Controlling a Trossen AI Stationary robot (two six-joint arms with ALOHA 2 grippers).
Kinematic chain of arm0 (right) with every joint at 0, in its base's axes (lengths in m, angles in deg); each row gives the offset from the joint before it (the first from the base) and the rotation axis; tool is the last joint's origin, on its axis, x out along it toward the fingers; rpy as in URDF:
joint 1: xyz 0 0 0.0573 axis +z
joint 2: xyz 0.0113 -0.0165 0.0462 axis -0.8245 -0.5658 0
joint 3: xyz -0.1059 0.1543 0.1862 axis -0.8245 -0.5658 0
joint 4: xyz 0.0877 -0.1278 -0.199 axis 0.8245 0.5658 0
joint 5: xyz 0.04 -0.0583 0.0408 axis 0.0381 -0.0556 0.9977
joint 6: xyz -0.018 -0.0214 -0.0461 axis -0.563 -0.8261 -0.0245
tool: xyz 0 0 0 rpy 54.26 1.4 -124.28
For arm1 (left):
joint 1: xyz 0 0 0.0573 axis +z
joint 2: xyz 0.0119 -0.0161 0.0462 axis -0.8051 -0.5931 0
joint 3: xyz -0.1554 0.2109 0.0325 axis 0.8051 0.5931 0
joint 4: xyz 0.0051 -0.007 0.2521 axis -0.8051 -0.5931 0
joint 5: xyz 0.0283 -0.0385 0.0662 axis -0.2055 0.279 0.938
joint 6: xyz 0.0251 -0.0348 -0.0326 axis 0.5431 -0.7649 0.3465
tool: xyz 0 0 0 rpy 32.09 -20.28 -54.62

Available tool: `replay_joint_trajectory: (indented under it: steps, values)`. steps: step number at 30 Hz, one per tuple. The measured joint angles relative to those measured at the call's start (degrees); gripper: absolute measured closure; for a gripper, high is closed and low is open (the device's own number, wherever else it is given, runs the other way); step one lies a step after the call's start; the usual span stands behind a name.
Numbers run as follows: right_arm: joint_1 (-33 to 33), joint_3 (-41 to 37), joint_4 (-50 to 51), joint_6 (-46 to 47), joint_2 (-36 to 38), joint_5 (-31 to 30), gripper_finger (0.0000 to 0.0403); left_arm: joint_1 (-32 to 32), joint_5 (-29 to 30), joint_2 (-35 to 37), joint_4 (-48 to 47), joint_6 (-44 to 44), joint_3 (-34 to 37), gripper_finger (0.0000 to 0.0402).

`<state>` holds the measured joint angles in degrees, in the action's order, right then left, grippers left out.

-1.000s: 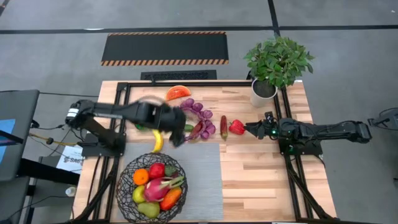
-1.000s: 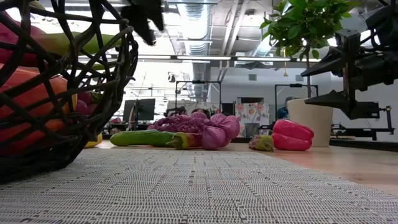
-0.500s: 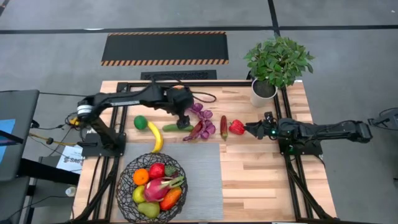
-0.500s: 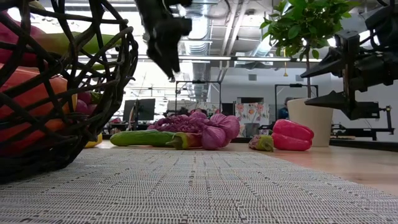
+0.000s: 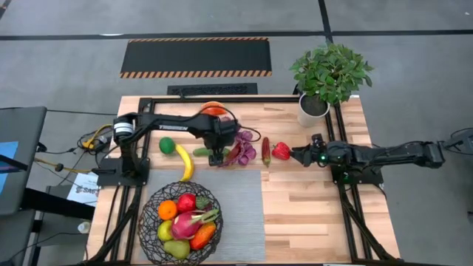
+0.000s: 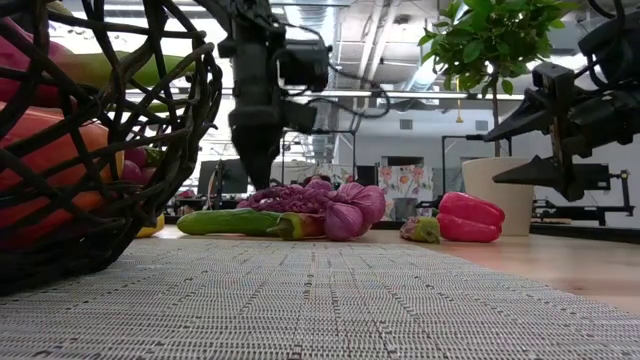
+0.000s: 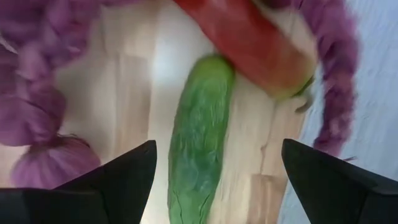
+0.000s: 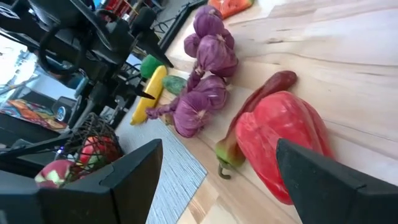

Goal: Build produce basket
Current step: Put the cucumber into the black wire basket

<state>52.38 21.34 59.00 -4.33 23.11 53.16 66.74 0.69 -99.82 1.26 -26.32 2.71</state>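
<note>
We find the left gripper point(image 5: 215, 154) poised straight above the cucumber point(image 5: 206, 151), fingers spread apart and holding nothing. In the left wrist view the cucumber point(image 7: 196, 140) lies between the two fingertips, its long axis running across the gap, so a plain descent should straddle it.

It rests on the bare wood at mid-bench, just beyond the grey mat's point(image 5: 236, 203) far edge. Crowding is the snag: the purple onions point(image 5: 240, 137) lie just beside it, and a red piece point(image 7: 249, 46) seems to touch its far end, though we cannot be sure from here. The banana point(image 5: 186, 164) and the lime-green fruit point(image 5: 167, 145) sit toward the left edge.

The basket point(image 5: 151, 222), already holding several fruits, stands at the near-left corner. The right gripper point(image 5: 299, 154) waits spread wide by the red pepper point(image 5: 281, 151).
</note>
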Motion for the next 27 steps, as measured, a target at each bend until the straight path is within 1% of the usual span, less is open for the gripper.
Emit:
replay_joint_trajectory:
  steps: [2,5,6,7,9,11,13,19,21,27]
  values:
    - [0.0,0.0,0.0,0.0,-0.42,0.0,0.0069,-0.19,0.37,-0.74,0.05,0.99,1.05,0.0072]
    - [0.0,0.0,-0.02,0.0,-1.04,0.0,0.0069,-0.29,2.87,-1.24,0.83,1.04,3.62,0.0072]
    - [0.0,0.0,0.01,0.0,-1.22,0.0,0.0069,-0.29,3.44,-1.2,2.36,0.89,4.74,0.0072]
    - [0.0,0.0,0.01,0.0,-1.24,0.0,0.0069,-0.28,4.05,-1.2,4.07,0.33,5.75,0.0074]
    - [0.0,0.0,-0.01,0.0,-1.24,0.0,0.0069,-0.08,4.19,-1.22,3.89,-0.57,6.82,0.0083]
    - [0.0,0.0,0.0,0.0,-1.24,0.0,0.0069,-0.07,4.17,-1.22,3.87,-0.74,7.32,0.0106]
    - [0.0,0.0,-0.01,0.0,-1.24,0.0,0.0069,-0.1,4.21,-1.2,4.63,-0.78,8.09,0.014]
    - [0.0,0.0,0.01,0.0,-1.24,0.02,0.0069,-0.1,5.42,-0.93,6.02,-2.95,10.04,0.0277]
    - [0.0,0.0,0.01,0.0,-1.24,0.02,0.0069,-0.12,5.55,-0.89,6.0,-3.63,10.11,0.0312]
    - [0.0,0.0,0.01,0.0,-1.24,0.02,0.0069,-0.25,5.45,-1.04,5.24,-6.15,8.99,0.0315]
